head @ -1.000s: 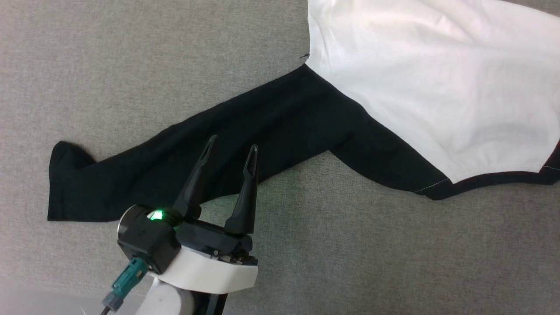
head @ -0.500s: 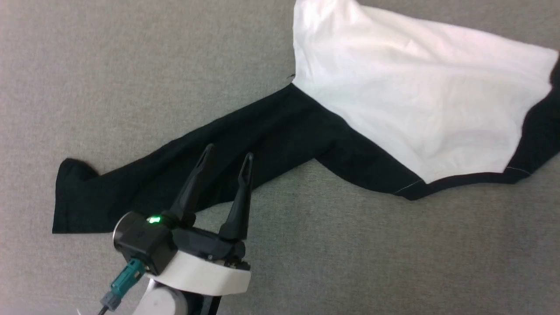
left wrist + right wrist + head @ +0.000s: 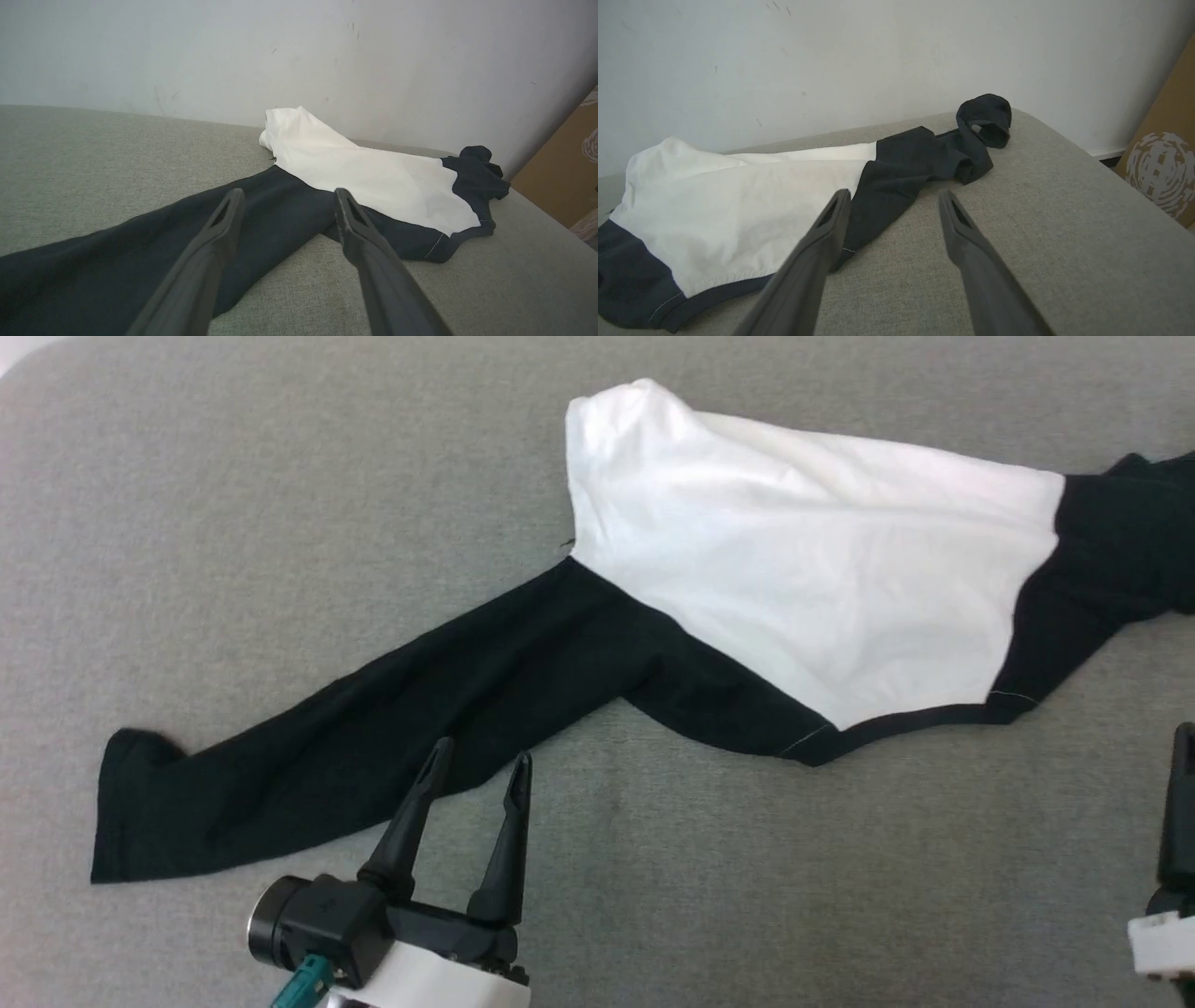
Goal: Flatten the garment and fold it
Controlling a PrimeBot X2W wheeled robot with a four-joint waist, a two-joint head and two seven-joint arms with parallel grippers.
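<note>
The garment [image 3: 794, 588] lies on the grey cushion, white body in the middle, one black sleeve [image 3: 355, 747] stretched out toward the lower left. Its other black sleeve [image 3: 952, 149] is bunched at the far right, cuff curled up. My left gripper [image 3: 478, 761] stands open at the near edge of the long sleeve, nothing between its fingers; the left wrist view has the same gripper [image 3: 287, 198] over the sleeve [image 3: 140, 252]. My right gripper [image 3: 894, 198] is open and empty near the garment's right shoulder. A dark part of that arm shows at the head view's right edge.
The grey fabric cushion [image 3: 747, 877] carries everything, with a pale wall [image 3: 299, 56] right behind it. A brown cardboard box [image 3: 1162, 163] stands beyond the cushion's right end.
The head camera has tilted, so the whole garment sits lower and further left in the picture. The right gripper's arm has come into view at the right edge. The left gripper stays open.
</note>
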